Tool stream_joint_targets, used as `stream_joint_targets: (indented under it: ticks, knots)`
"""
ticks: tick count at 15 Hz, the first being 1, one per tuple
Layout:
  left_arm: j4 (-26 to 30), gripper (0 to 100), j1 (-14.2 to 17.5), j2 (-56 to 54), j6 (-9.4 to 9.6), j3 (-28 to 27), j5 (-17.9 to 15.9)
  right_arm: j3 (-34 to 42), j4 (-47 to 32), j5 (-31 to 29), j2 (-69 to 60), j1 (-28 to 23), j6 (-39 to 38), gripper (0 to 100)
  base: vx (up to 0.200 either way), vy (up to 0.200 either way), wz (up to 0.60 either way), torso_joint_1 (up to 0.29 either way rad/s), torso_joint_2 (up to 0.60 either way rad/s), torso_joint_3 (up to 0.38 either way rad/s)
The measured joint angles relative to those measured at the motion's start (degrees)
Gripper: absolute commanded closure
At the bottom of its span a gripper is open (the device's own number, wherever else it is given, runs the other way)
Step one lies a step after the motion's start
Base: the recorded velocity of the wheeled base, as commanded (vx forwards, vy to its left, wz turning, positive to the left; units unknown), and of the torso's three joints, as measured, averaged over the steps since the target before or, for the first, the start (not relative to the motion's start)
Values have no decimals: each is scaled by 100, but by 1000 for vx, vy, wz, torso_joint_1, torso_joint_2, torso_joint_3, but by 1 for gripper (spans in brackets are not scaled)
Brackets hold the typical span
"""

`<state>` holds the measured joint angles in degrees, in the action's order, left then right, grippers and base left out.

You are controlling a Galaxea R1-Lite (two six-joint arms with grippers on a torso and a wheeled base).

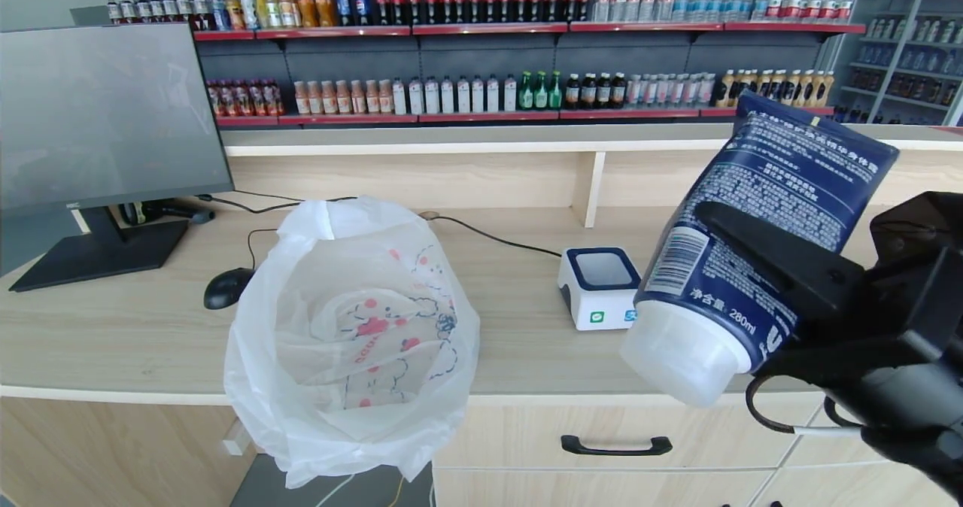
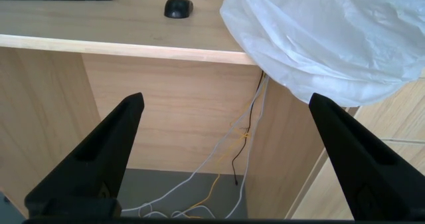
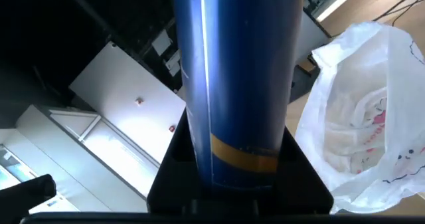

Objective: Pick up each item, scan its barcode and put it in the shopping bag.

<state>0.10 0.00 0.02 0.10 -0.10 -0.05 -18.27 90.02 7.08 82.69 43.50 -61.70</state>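
tube (image 1: 760, 221): glossy smooth dark-blue plastic; cap (image 1: 681, 356) frosted translucent plastic. shopping bag (image 1: 353, 341): thin crinkled translucent plastic film. tabletop (image 1: 113, 326): matt pale wood-grain, probably laminate. scanner (image 1: 599, 287): smooth white plastic, glossy dark window. left end effector (image 2: 226, 99): matt black plastic.

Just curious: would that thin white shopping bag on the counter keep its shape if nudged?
Probably not. The shopping bag looks like thin, see-through, crumpled film, so likely floppy and very light. It bulges past the counter edge, so a push might slide it off.
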Motion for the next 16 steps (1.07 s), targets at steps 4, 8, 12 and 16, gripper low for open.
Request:
stream_joint_targets:
  ticks: [4, 8, 12, 16]
  knots:
    - [-2, 0, 0, 0, 0, 0, -2, -272, 1, 0, -163, 297, -117, 100, 0, 0, 0, 0, 0, 0]
    - [0, 0, 0, 0, 0, 0, -2, -328, -7, 0, -226, 578, -117, 100, 0, 0, 0, 0, 0, 0]
    - [0, 0, 0, 0, -2, 0, -5, -284, -10, 0, -254, 750, -108, 100, 0, 0, 0, 0, 0, 0]
    - [0, 0, 0, 0, 0, 0, -2, -308, -7, 2, -267, 794, -98, 100, 0, 0, 0, 0, 0, 0]
